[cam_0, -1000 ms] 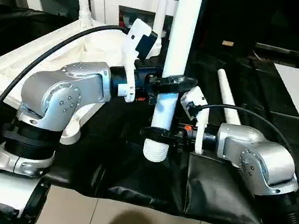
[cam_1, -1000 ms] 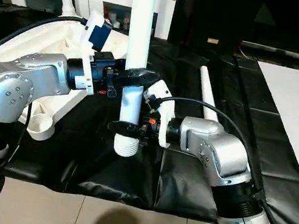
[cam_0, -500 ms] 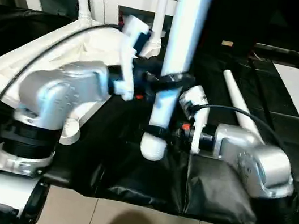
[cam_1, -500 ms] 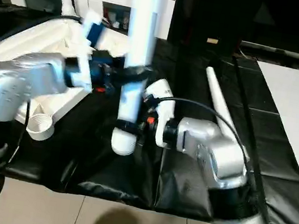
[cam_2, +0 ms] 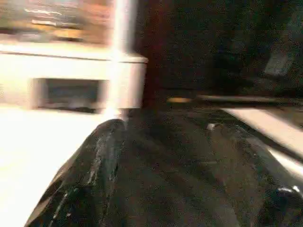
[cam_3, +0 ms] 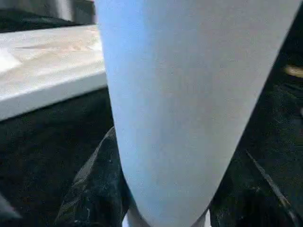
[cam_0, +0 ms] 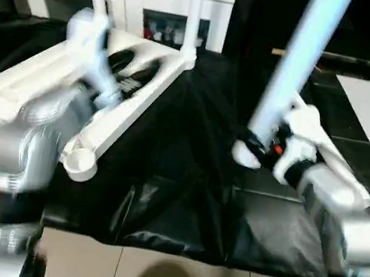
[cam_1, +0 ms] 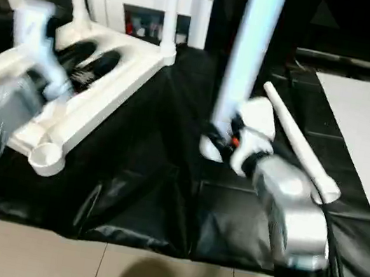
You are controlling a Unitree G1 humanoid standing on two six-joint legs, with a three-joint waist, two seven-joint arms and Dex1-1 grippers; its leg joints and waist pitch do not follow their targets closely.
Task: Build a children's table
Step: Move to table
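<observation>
Now table leg [cam_0: 300, 55] clamped between right fingers [cam_3: 92, 189]; left fingers [cam_2: 90, 175] spread, well apart from it.

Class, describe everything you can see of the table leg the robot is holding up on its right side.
The held leg is a long, smooth white tube, plastic by its look, that narrows slightly upward. It stands nearly upright, leaning a little, with its top running out of the picture. Its rounded lower end hangs just above the black sheet. The right tool clamps it near that lower end; nothing else touches it. It is to the right of the upturned tabletop, with another leg lying flat behind it.
</observation>
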